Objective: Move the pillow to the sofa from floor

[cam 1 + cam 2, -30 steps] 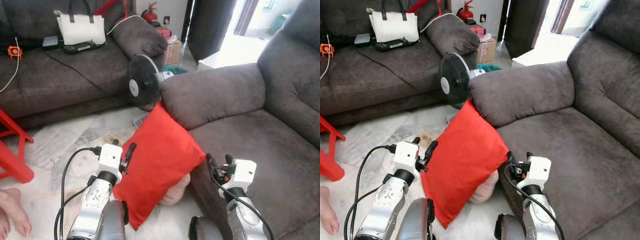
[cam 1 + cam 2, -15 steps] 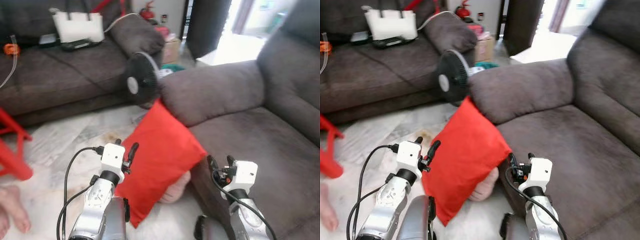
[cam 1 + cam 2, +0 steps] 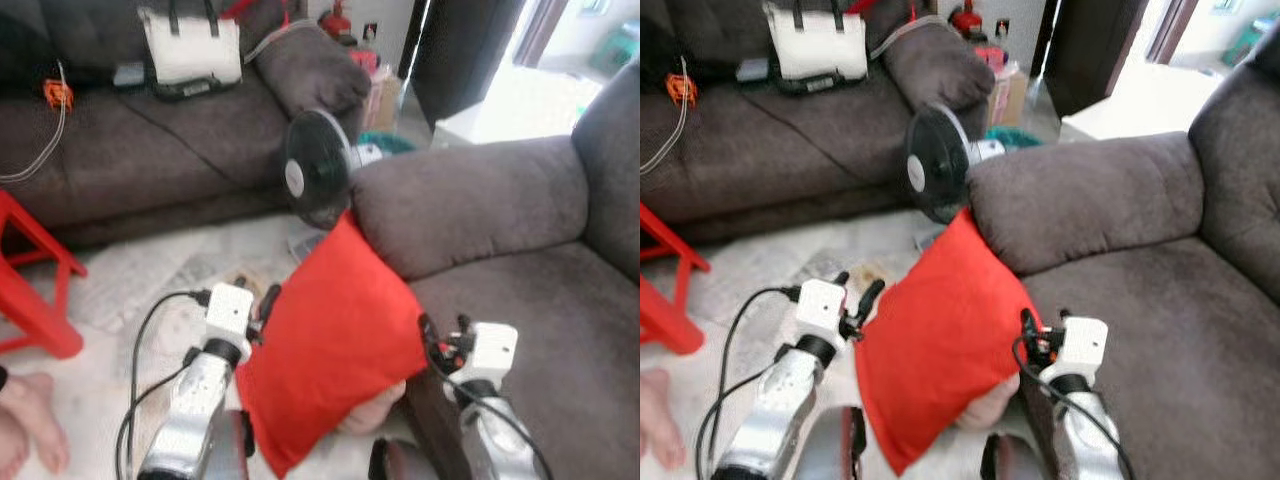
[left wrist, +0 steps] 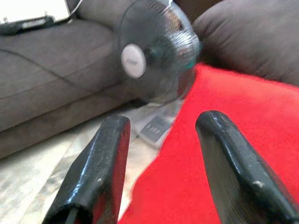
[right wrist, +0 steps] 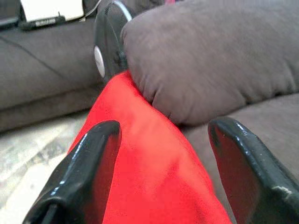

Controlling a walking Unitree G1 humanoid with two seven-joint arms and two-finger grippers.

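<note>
Between the two silver arms, a red pillow stands tilted on the floor, its upper corner leaning against the padded armrest of the near grey sofa and its lower corner pointing down toward the robot. Left hand: raised just beside the pillow's left edge, fingers spread wide; in the left wrist view the two black fingers stand well apart, one over the floor and one over the red fabric, gripping nothing. Right hand: raised at the pillow's right edge, next to the sofa seat front; in the right wrist view its fingers are likewise spread wide, with the pillow between and beyond them, apart from the pads. Just behind the pillow's upper corner, a small black fan stands on the floor beside the armrest. A second grey sofa runs along the far side, carrying a white handbag and a dark cable. At the left edge stand a red stool and a person's bare foot. A pale rounded object, unidentifiable, lies under the pillow's lower right edge.
</note>
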